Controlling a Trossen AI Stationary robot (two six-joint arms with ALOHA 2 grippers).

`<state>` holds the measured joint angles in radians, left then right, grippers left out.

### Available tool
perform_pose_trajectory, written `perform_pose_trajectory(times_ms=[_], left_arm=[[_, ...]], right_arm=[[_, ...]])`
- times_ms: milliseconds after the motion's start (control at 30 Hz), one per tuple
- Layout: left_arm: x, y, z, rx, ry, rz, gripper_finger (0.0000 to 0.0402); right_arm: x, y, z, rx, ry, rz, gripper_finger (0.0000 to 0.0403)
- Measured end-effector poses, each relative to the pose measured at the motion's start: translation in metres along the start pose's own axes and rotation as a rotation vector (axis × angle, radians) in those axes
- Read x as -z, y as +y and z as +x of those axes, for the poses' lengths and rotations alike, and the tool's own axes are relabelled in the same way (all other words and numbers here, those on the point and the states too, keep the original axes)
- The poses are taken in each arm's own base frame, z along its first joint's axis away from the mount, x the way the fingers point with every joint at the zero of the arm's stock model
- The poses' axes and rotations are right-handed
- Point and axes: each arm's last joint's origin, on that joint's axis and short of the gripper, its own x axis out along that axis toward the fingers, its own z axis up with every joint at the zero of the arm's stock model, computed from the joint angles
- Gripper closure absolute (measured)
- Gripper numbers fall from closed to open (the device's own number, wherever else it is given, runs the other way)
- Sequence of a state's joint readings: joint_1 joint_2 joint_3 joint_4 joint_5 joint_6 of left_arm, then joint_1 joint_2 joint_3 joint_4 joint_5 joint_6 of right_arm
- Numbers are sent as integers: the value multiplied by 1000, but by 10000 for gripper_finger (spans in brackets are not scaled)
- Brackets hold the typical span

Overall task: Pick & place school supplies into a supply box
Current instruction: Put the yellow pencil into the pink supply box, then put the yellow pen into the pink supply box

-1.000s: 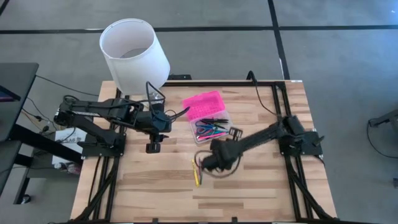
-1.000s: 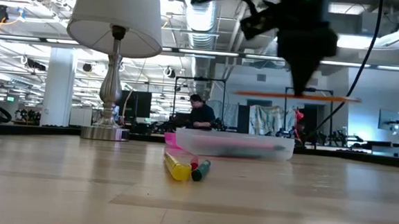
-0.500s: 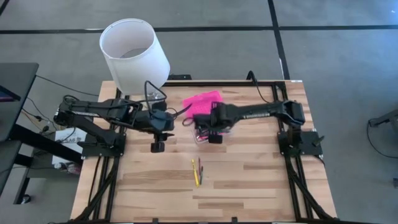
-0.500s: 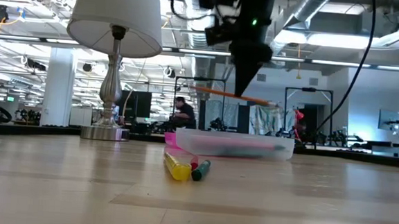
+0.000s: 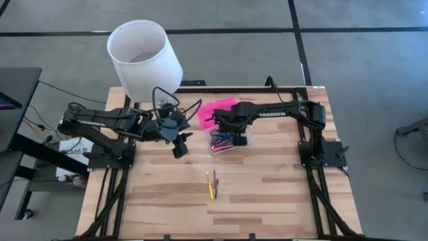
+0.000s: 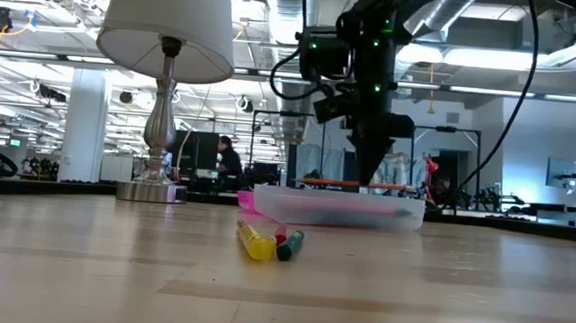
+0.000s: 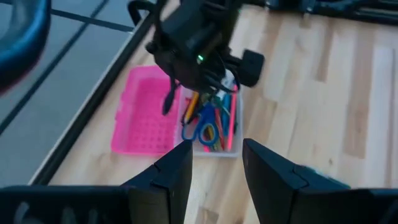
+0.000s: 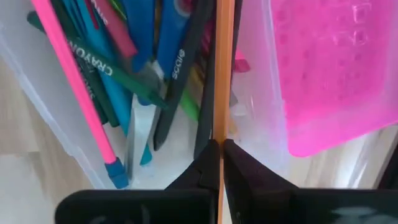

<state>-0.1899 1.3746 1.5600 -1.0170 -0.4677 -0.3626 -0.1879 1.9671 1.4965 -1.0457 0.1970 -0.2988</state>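
The supply box's clear base (image 5: pixel 226 142) (image 6: pixel 340 210) holds several pens, markers and blue-handled scissors (image 7: pixel 208 127). Its pink lid (image 5: pixel 215 111) (image 8: pixel 329 74) lies open beside it. My right gripper (image 5: pixel 231 136) (image 6: pixel 367 174) (image 8: pixel 219 147) is above the base, shut on an orange pencil (image 8: pixel 221 68). My left gripper (image 5: pixel 180 147) (image 7: pixel 217 168) is open, above the table to the left of the box. A yellow marker (image 6: pixel 256 242), a green one (image 6: pixel 289 244) and a pink pen lie loose on the table (image 5: pixel 211 185). My right gripper pinches the orange pencil's shaft (image 8: pixel 220 134) between its two fingers. The fingers come from above, pointing down, and lie across it. The pencil (image 6: pixel 357 186) is level, just over the base's rim, above the pens inside. Whether it touches them I cannot tell.
A table lamp with a white shade (image 5: pixel 144 57) (image 6: pixel 166 24) stands at the table's far left corner, behind my left arm. Bare wood (image 5: pixel 267 194) lies along the near half of the table around the loose markers.
My right gripper has carried the orange pencil from above the table's middle toward the far edge, to the supply box. It has come down until the pencil is just over the base. My left gripper has shifted a little to the right, toward the box.
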Motion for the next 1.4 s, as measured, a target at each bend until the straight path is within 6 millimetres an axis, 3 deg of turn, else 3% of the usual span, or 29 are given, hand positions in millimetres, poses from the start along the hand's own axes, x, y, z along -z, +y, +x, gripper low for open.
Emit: perform_pose_trajectory(times_ms=[467,800,1167,1400], left_arm=[[-1,2,0,-64,-30,2,265],[0,2,0,-70,-16,22,265],[0,2,0,-71,-14,23,265],[2,-2,6,-7,29,36,265]], right_arm=[[-15,10,-2,-35,-145,0,403],[-15,10,-2,-62,-148,56,401],[-11,6,-1,-95,-122,163,325],[-8,7,-10,-106,-139,210,315]])
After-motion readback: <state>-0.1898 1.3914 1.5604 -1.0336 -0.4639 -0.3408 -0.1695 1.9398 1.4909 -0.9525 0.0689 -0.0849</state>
